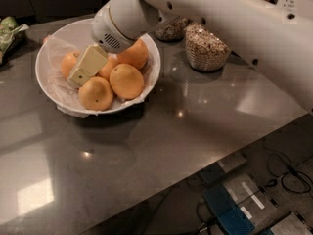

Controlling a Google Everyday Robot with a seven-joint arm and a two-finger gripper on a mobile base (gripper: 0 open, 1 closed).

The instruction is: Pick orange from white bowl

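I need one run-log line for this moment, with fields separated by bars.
phase: reach | tool: in white bowl, tip beside front orange | front orange: not yet lifted

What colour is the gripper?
Pale cream-yellow; the gripper sits in the white bowl among the oranges. Camera view.

- Overall light is dim; the background above the table (146, 146) is near black.
- Light falls from above: two small glints and broad pale patches reflect off the table.
- The bowl (155, 77) throws a dark shadow along its near edge.
- The gripper (83, 68), down in the bowl among the oranges (126, 80), is well lit.
- The arm (220, 18) reads bright, nearly washed out.
- The oranges carry soft highlights on top.
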